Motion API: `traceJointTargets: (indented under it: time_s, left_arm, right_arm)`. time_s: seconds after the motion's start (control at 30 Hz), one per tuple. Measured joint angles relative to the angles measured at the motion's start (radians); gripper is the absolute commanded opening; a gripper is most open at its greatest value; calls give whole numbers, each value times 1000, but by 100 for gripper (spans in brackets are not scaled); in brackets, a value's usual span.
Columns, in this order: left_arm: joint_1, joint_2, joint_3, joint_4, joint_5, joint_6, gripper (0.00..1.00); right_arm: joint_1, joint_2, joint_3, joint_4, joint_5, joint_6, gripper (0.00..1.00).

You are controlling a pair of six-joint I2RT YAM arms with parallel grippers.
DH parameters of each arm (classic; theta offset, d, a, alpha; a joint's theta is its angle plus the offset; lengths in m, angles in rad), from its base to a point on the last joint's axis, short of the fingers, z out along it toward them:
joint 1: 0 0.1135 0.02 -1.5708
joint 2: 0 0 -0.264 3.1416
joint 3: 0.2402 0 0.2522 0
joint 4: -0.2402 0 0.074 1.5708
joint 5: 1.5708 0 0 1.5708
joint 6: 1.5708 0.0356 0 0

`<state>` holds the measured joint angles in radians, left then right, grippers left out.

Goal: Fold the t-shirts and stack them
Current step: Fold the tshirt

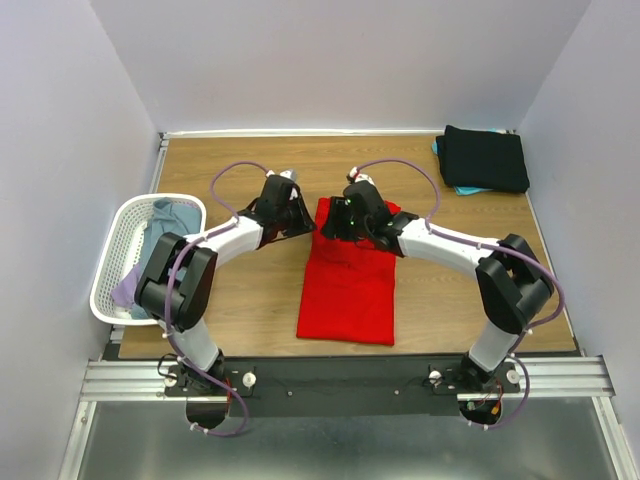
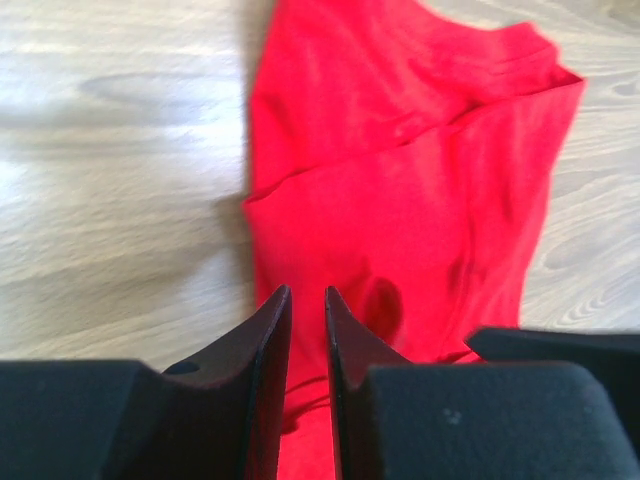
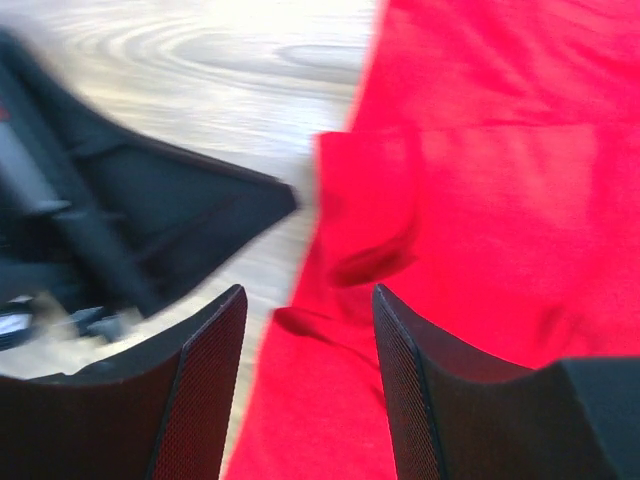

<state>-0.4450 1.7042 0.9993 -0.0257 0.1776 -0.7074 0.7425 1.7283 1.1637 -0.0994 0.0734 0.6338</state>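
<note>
Wooden table (image 1: 250, 300), light brown grain, takes up the middle of the overhead view. White mesh laundry basket (image 1: 108, 262) at the table's left edge, about halfway along; can't tell if it stands fully on the table. Pale walls (image 1: 340, 60) close off the table's far, left and right sides. Aluminium rail (image 1: 130, 378) runs along the table's near edge. Grey metal sheet (image 1: 350, 445) just past that rail, on the side away from the table.

Lab cell: white-walled wooden table (image 1: 440, 300)
</note>
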Motion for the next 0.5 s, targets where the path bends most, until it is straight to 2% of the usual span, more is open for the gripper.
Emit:
traceJointTargets:
  time_s: [0.03, 0.13, 0.37, 0.5]
  left_arm:
    - [-2, 2, 8, -7, 0, 1, 29]
    - [-14, 32, 80, -22, -2, 6, 31]
    - [-57, 130, 221, -81, -62, 16, 34]
    - [-69, 177, 249, -106, -97, 16, 35]
  right_arm:
    - [-10, 0, -9, -3, 3, -3, 51]
    - [-35, 2, -32, -8, 9, -7, 42]
    - [-56, 35, -45, -8, 19, -7, 43]
    - [-56, 72, -45, -8, 19, -6, 49]
